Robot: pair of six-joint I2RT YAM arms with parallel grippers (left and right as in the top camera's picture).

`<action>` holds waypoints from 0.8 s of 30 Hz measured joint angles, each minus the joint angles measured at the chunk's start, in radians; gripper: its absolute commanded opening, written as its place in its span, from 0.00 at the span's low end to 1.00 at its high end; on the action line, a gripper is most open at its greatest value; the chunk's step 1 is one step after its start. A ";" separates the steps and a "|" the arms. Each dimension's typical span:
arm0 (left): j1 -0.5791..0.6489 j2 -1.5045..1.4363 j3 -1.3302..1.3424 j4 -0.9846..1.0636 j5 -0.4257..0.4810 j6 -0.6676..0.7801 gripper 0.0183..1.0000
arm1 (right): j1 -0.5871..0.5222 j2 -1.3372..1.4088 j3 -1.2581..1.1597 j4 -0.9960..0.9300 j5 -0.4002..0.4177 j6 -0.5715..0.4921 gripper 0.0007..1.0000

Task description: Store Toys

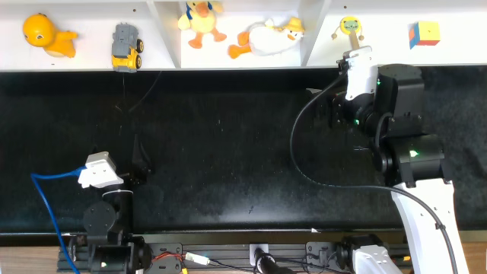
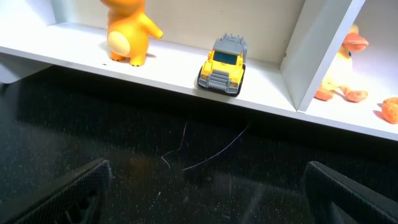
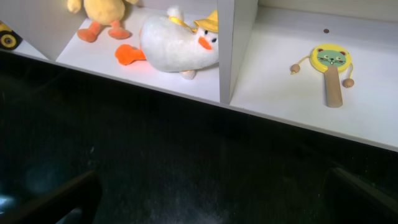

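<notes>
A white shelf runs along the far edge of the black table. It holds an orange dinosaur figure, a yellow and grey toy truck, a yellow plush duck, a white plush duck lying on its side, a green rattle drum with a wooden handle and a coloured cube. My left gripper rests low at the near left, open and empty, facing the truck. My right gripper hovers open and empty before the shelf, facing the white duck and the rattle.
White dividers split the shelf into three bays. The black mat spreads between the two arms. A blue cable loops by the left arm and a black cable hangs from the right arm.
</notes>
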 measured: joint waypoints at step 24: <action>0.000 0.000 0.000 0.000 0.000 0.000 1.00 | 0.000 -0.222 0.000 -0.002 0.008 0.003 1.00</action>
